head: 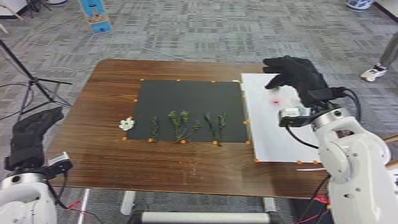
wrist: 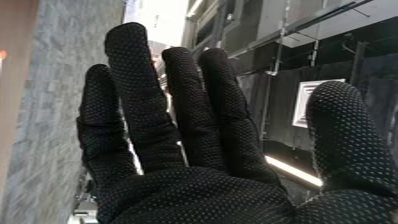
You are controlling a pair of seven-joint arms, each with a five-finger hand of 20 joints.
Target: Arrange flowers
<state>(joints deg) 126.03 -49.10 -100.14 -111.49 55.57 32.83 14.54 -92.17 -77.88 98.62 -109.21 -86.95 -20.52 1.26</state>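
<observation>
Got grn stems (head: 180,120), wht flower (head: 127,124) & pink bloom (head: 276,102) out on the tabletop.
Got stems leafy & thin, lying lengthwise on near half of dk mat (head: 189,95), w/ gaps btwn groups; flower open, at mat's L edge; bloom on wht sheet (head: 282,145), R of mat, petals too small to tell.

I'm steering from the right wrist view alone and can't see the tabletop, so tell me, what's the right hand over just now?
Observer: In the head view, the right hand is over the far part of the white sheet.

Operator: Okay, and where are the green stems?

Observer: The green stems lie on the near half of the dark mat, left of that sheet.
</observation>
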